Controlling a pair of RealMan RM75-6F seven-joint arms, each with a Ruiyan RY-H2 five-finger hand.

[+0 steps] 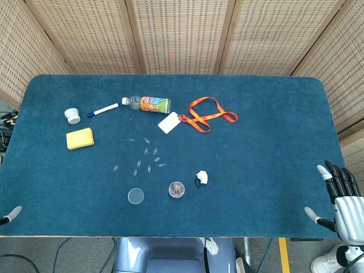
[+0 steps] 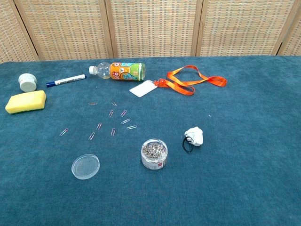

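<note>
While my right hand [image 1: 343,200] hangs spread and empty off the table's near right edge, the paperclip tub [image 1: 177,189] sits uncapped near centre; a careless reach could tip it, spilling clips.

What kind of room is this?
Probably a robot practice area, not a home: a table in blue cloth, woven screens behind it, and small things laid out, like paper clips, a bottle and a sponge.
</note>
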